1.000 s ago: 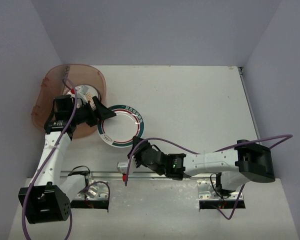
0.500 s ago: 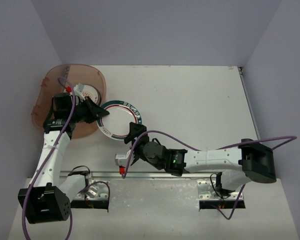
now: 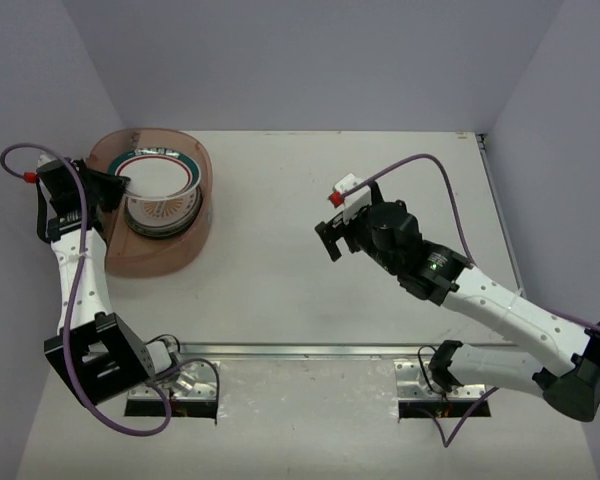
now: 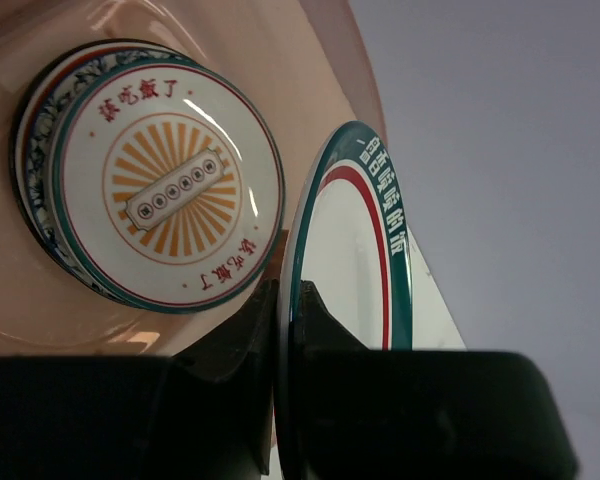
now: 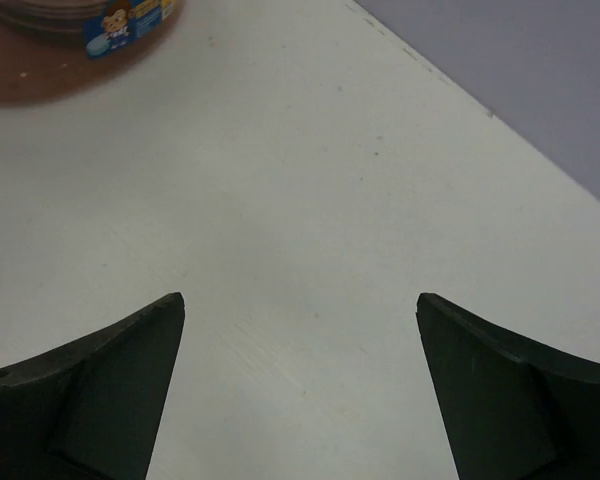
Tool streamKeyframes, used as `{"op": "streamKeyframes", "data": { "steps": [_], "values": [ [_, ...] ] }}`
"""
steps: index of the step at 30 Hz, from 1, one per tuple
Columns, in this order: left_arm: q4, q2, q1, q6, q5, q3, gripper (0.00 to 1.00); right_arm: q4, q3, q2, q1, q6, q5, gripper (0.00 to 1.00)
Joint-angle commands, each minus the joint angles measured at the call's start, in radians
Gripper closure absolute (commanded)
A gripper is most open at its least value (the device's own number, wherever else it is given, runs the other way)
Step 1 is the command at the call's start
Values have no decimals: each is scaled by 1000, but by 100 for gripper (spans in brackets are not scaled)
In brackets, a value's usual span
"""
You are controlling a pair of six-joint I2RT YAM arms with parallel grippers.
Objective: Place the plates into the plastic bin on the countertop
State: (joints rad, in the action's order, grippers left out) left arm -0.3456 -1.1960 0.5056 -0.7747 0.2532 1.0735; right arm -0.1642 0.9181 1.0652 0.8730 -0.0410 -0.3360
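Top external view puts the teal-rimmed plate (image 3: 158, 170) inside the bin (image 3: 155, 258), over the stack (image 3: 165, 210) of plates lying there. Your left gripper (image 3: 120, 186) has it by the left rim, jaws pressed together on the edge.

In the left wrist view you see that pinch up close. The teal-rimmed plate (image 4: 352, 250) runs edge-on between the two black fingers (image 4: 220, 390), clamped by its rim, with its red inner ring and lettered band facing right. Left of it sits the stack, topped by the sunburst plate (image 4: 170, 195), white with orange rays and red lettering. Blue-patterned and dark rims show beneath it. The held plate is tilted relative to the stack, not flat on it. Whether its far edge touches the stack you cannot tell. The reddish bin wall curves behind both.

The bin stands at the far left corner of the countertop (image 3: 380, 180). Your right gripper (image 3: 329, 238) hangs over the bare middle of the countertop, well apart from the bin, holding nothing. In the right wrist view its fingers (image 5: 110, 380) are spread wide with only white surface between them. A bit of the bin, with a sticker (image 5: 120, 25) on it, shows at the top left of that view.
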Motion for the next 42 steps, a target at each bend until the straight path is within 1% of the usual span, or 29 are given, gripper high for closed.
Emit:
{"op": "streamKeyframes", "data": {
  "steps": [1, 3, 4, 5, 9, 13, 14, 17, 18, 19, 20, 22, 24, 25, 26, 28, 29, 33, 38, 42],
  "values": [
    [245, -63, 1, -136, -170, -22, 100, -32, 52, 9, -68, 481, 47, 1],
    [284, -93, 1, -147, -187, -29, 100, 20, 45, -6, -90, 507, 150, 1],
    [319, -123, 2, -148, -184, -29, 99, 48, 56, -12, -110, 516, 262, 1],
    [362, -147, 3, -155, -169, -31, 98, 55, 69, -12, -116, 508, 310, 1],
    [382, -304, 1, -149, -124, 19, 99, -1, 121, -6, -118, 477, 328, 1],
    [421, -359, -5, -135, -160, 2, 99, -21, 99, -45, -120, 455, 305, 1],
    [423, -362, -7, -130, -172, -3, 98, -26, 100, -51, -120, 454, 305, 1],
    [449, -364, -10, -121, -196, -33, 87, -73, 123, -56, -127, 449, 329, 1],
    [447, -371, -10, -120, -196, -33, 79, -82, 137, -52, -129, 438, 354, 1],
    [436, -379, -10, -118, -196, -28, 67, -90, 148, -47, -131, 429, 376, 1],
    [412, -387, -9, -115, -195, -13, 52, -97, 153, -40, -130, 424, 391, 1],
    [361, -418, -13, -105, -197, 16, 31, -110, 153, -31, -130, 420, 391, 1],
    [292, -426, -18, -98, -213, 32, 20, -110, 147, -27, -131, 420, 383, 1],
    [279, -427, -24, -94, -219, 31, 6, -108, 144, -26, -131, 420, 379, 1],
    [267, -434, -30, -87, -226, 31, 0, -106, 143, -23, -131, 420, 377, 1],
    [191, -476, -49, -54, -251, 93, 0, -105, 144, -17, -131, 420, 372, 1],
    [120, -499, -61, -46, -269, 124, 0, -106, 145, -14, -130, 422, 366, 1],
    [-16, -581, -89, -18, -333, 238, 0, -115, 144, -13, -131, 425, 338, 1],
    [-107, -586, -106, 0, -416, 302, 0, -121, 129, -32, -131, 418, 287, 1],
    [-204, -581, -111, 28, -450, 375, 0, -126, 128, -37, -131, 401, 260, 1]
  ]
}}
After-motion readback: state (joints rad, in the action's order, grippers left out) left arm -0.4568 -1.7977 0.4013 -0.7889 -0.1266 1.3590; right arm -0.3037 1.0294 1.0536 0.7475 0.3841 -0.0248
